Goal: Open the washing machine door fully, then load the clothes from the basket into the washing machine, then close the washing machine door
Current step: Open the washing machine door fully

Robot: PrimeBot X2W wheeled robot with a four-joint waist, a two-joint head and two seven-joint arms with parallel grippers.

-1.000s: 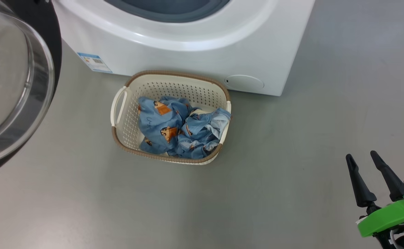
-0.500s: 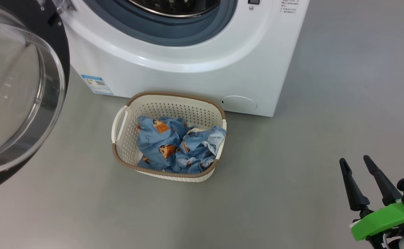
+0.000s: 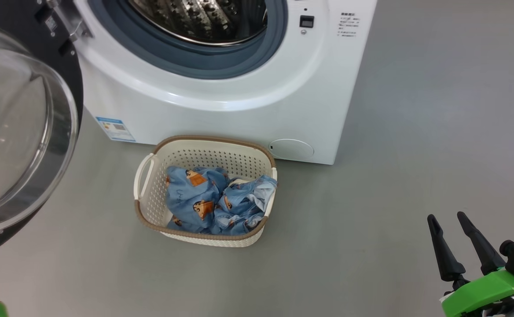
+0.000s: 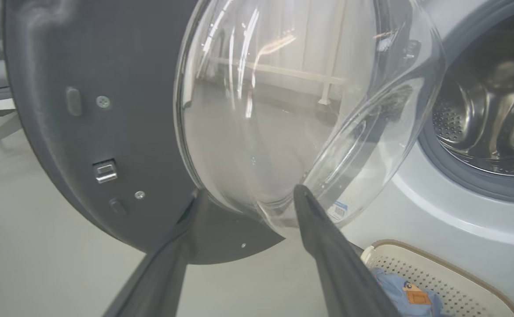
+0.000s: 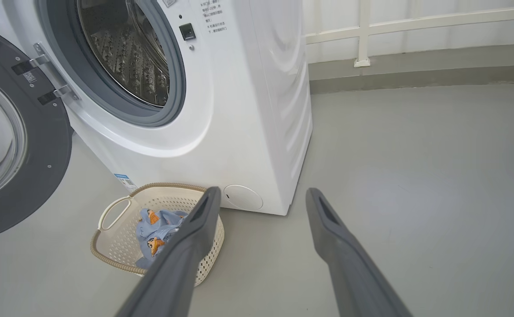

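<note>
Head view: clothes [image 3: 204, 203] in basket [image 3: 204, 158] nr washer [image 3: 222, 119]

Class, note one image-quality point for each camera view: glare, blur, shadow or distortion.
Head view: soft, even light; the basket casts only a faint shadow. Left wrist view: bright reflections streak the washing machine door, and the left claw looks blurred. Right wrist view: the wide lens bows the washing machine's edges.

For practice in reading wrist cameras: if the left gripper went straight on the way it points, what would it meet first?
Probably the glass bowl of the washing machine door: the left gripper, jaws open, points at its lower edge. The gap is unclear.
</note>
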